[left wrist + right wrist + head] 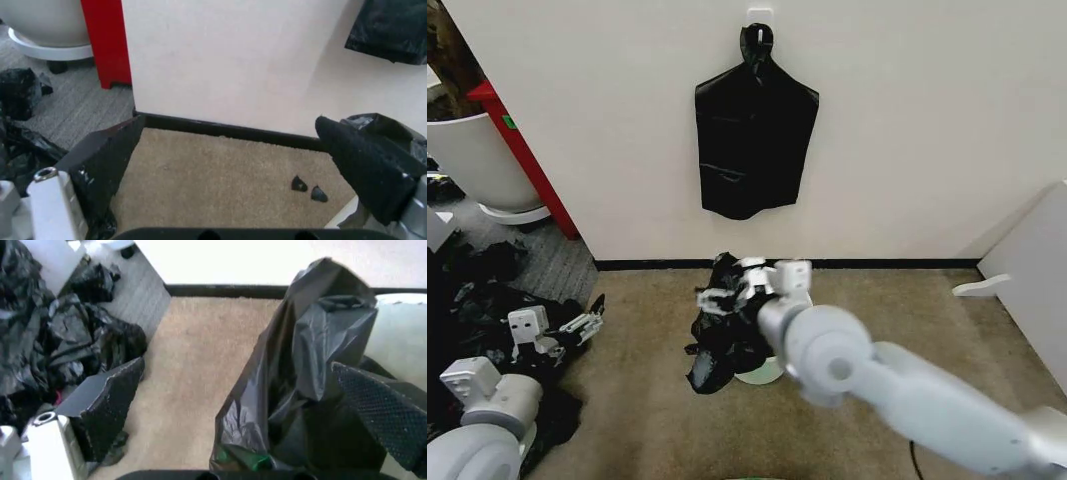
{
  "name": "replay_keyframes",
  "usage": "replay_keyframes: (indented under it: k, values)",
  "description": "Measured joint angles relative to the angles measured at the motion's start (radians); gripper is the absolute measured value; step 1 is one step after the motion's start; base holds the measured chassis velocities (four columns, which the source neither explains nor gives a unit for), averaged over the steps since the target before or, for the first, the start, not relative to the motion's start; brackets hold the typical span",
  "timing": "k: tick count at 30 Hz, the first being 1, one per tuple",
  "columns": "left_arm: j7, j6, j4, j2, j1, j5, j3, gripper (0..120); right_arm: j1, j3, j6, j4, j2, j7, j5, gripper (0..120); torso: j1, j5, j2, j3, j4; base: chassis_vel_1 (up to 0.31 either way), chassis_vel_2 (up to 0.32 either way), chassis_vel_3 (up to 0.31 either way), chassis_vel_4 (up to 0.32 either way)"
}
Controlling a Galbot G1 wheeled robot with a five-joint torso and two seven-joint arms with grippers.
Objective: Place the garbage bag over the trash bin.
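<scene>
- The garbage bag (pixel 719 335) drapes over the trash bin (pixel 762 372) on the carpet below the wall.
- The right gripper (pixel 727 296) hangs over it, jaws wide, the bag between them, ungripped.
- The left gripper (pixel 577 325) hovers aside, spread wide, empty.

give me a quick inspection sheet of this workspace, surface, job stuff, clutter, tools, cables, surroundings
surface: tan carpet, grey flooring further left.
job's things: garbage bag draped over the trash bin, the bin's white rim and open mouth showing beside the film.
clutter: heap of black bags on the floor to the left; two small black scraps on the carpet.
tools: right tool open at the top of the bag; left tool open, low on the left over the heap, holding nothing.
cables: dark cable under the right arm.
surroundings: white wall with a flat bag bundle hung on a hook; big white tub and red panel far left.
</scene>
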Motion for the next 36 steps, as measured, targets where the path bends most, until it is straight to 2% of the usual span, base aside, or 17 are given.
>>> replay_keyframes:
  k: [12, 16, 19, 21, 27, 29, 34, 36]
  values:
    - [0.0, -0.016, -0.007, -0.015, 0.003, -0.003, 0.006, 100, -0.001, -0.047, -0.001, -0.1, 0.053, 0.014, -0.012, 99, 0.0, 0.0002, 0.0, 0.0, -0.0001, 0.0, 0.0, 0.0, 0.0]
    - [0.0, -0.02, -0.005, -0.02, 0.003, -0.003, 0.007, 100, -0.007, -0.048, 0.001, -0.125, 0.067, 0.015, -0.016, 89, 0.0, 0.0002, 0.0, 0.0, -0.0001, 0.0, 0.0, 0.0, 0.0]
    - [-0.002, -0.027, -0.004, -0.023, 0.003, -0.003, 0.011, 100, -0.012, -0.049, 0.004, -0.144, 0.073, 0.016, -0.017, 76, 0.0, 0.0002, 0.0, 0.0, 0.0, 0.0, 0.0, 0.0, 0.0]
    - [-0.003, -0.03, -0.003, -0.023, 0.002, -0.003, 0.012, 100, -0.014, -0.05, 0.005, -0.149, 0.074, 0.015, -0.017, 74, 0.0, 0.0002, 0.0, 0.0, -0.0001, 0.0, 0.0, 0.0, 0.0]
    - [-0.007, -0.038, -0.003, -0.016, 0.0, -0.009, 0.012, 100, -0.02, -0.051, 0.012, -0.168, 0.077, 0.015, -0.017, 45, 0.0, 0.0003, 0.0, 0.0, -0.0001, 0.0, 0.0, 0.0, 0.0]
    - [-0.007, -0.038, -0.004, -0.016, 0.0, -0.009, 0.012, 100, -0.02, -0.051, 0.013, -0.169, 0.077, 0.015, -0.018, 43, 0.0, 0.0003, 0.0, 0.0, -0.0001, 0.0, 0.0, 0.0, 0.0]
    - [-0.007, -0.045, -0.004, -0.02, 0.001, -0.009, 0.017, 100, -0.019, -0.054, 0.026, -0.17, 0.064, 0.019, -0.021, 20, 0.0, 0.0003, 0.0, 0.0, -0.0001, 0.0, 0.0, 0.0, 0.0]
    - [-0.006, -0.046, -0.004, -0.021, 0.001, -0.009, 0.018, 100, -0.019, -0.054, 0.027, -0.171, 0.062, 0.02, -0.021, 18, 0.0, 0.0003, 0.0, 0.0, -0.0001, 0.0, 0.0, 0.0, 0.0]
